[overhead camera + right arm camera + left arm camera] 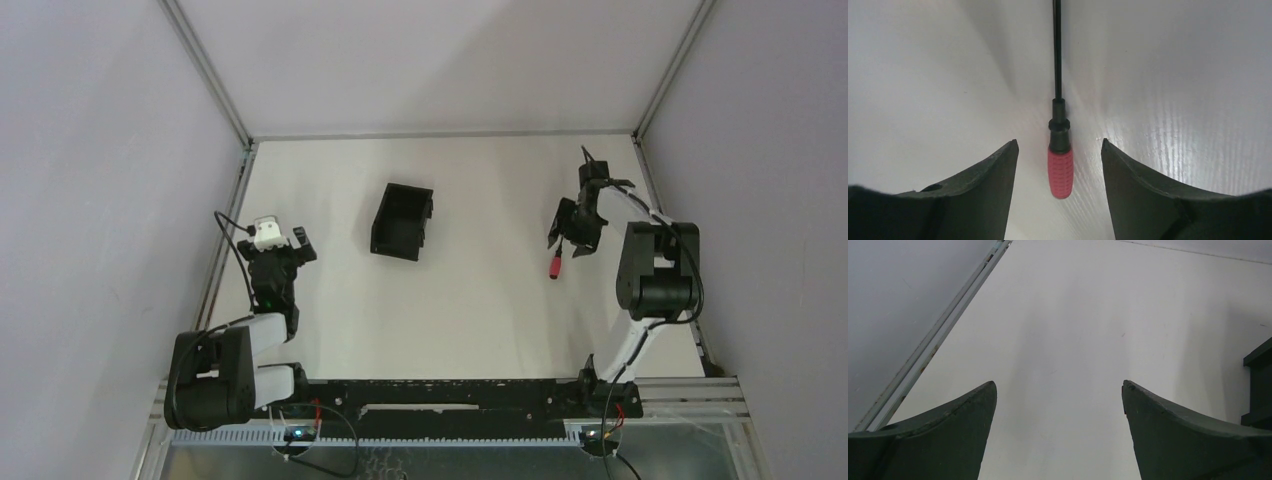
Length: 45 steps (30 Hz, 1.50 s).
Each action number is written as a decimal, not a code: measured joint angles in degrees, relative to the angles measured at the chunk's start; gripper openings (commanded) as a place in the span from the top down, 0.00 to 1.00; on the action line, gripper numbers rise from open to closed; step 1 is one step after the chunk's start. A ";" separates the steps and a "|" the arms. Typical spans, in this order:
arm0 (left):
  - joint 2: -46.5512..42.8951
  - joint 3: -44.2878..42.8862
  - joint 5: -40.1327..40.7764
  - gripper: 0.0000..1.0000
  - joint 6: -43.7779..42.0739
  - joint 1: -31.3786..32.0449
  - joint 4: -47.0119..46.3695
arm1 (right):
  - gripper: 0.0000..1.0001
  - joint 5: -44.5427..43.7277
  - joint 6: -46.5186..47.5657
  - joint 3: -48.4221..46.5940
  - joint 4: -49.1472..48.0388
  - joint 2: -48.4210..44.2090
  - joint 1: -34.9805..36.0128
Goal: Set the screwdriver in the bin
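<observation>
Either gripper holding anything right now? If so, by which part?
Nothing held. The right gripper straddles the screwdriver at its red handle, a gap on each side; the left gripper is open and empty.

Screwdriver (555, 265) right of bin (393, 243)

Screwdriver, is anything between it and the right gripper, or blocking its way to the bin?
Nothing visible. The screwdriver lies untouched inside the open right gripper, and only bare table separates it from the bin.
</observation>
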State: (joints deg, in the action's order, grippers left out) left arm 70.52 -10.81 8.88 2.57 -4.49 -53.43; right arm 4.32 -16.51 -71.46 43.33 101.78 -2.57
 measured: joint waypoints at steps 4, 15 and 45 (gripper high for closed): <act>0.00 0.00 0.00 0.00 0.00 0.00 0.00 | 0.44 0.26 -0.02 0.63 0.02 4.44 1.03; 0.00 0.00 0.00 0.00 0.00 -0.02 0.00 | 1.00 -2.69 0.59 0.33 0.15 5.68 2.25; 0.00 0.00 0.00 0.00 0.00 -0.02 0.00 | 1.00 2.43 -5.27 -48.50 20.55 15.50 30.51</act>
State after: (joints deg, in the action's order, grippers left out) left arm 70.52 -10.81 8.88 2.57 -4.51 -53.43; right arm 6.74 -21.78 -119.96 63.88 117.27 27.94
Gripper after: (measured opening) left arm 0.996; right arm 0.037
